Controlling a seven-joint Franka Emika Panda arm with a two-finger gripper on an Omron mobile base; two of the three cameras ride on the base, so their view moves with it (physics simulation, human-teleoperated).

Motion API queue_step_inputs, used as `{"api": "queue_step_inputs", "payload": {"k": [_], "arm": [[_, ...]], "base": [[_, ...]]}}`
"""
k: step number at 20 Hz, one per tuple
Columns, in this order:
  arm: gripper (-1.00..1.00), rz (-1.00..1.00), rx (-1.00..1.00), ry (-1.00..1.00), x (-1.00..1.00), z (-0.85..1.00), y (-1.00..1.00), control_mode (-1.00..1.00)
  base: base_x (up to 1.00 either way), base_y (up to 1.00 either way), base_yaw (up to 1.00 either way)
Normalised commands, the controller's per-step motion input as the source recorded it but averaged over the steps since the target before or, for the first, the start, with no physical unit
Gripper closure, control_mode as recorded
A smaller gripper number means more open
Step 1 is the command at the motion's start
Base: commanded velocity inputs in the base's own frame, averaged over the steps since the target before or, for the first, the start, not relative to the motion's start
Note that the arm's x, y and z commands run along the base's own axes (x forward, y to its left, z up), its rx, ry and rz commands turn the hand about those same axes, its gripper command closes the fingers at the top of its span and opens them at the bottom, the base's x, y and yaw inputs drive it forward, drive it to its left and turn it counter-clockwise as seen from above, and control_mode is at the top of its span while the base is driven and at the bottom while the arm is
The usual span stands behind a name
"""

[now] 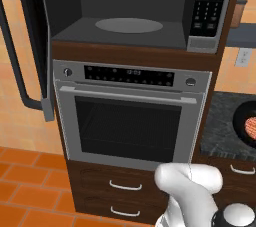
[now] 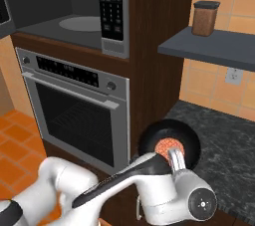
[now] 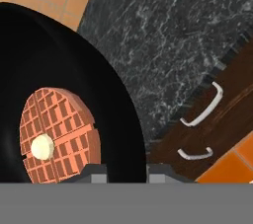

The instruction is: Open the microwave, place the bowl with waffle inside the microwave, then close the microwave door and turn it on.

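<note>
The microwave (image 1: 135, 16) stands open above the oven (image 1: 131, 116), its round turntable (image 1: 129, 25) bare and the microwave door (image 1: 35, 46) swung out to the microwave's left. Lower and to the microwave's right, on the dark speckled table (image 2: 224, 145), sits the black bowl (image 2: 169, 143) with the waffle (image 3: 57, 134) lying flat inside — a pale pat on top of it. The end effector (image 3: 127, 172) hangs at the bowl's rim, one fingertip (image 3: 96, 173) inside the rim and the other outside; whether it is pinching the rim I cannot tell.
</note>
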Motion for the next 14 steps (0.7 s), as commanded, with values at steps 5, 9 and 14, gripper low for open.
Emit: {"api": "queue_step_inputs", "payload": {"k": [5, 9, 14], "arm": [[1.00, 0.01, -0.27, 0.03, -0.31, 0.57, 1.00, -1.00], [1.00, 0.08, -0.19, 0.10, -0.57, 0.74, 0.68, -1.00], [1.00, 0.14, -0.03, 0.07, -0.80, 0.82, 0.34, -1.00]], "base": [[0.00, 0.00, 0.00], [0.00, 0.00, 0.00], [0.00, 0.00, 0.00]]}}
